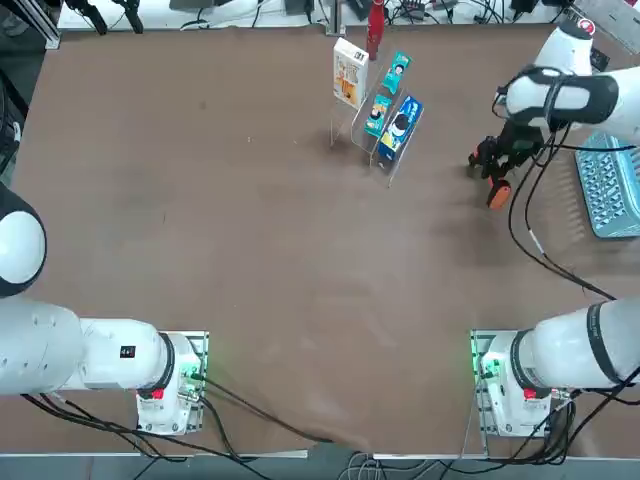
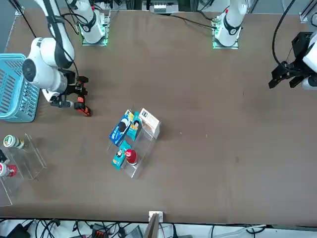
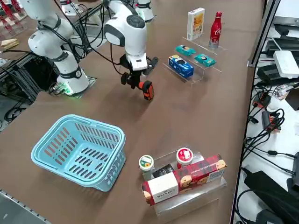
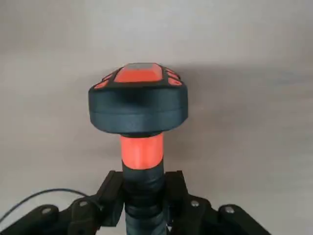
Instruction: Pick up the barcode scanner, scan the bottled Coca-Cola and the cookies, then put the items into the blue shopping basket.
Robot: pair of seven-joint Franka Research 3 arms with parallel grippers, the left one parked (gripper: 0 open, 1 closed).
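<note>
My right gripper is shut on the black shaft of the barcode scanner, low over the table, to the right of the display stand. The scanner's black and orange head points away from the fingers. The red Coca-Cola bottle stands upright at the back of the clear stand. Beside it the white and yellow cookies box stands on end. The blue shopping basket sits at the table's right edge, with nothing in it.
On the clear tiered stand, two teal packets and a dark blue packet lie in front of the bottle. A second clear stand near the basket holds a red box and small cups. Cables trail from my right arm.
</note>
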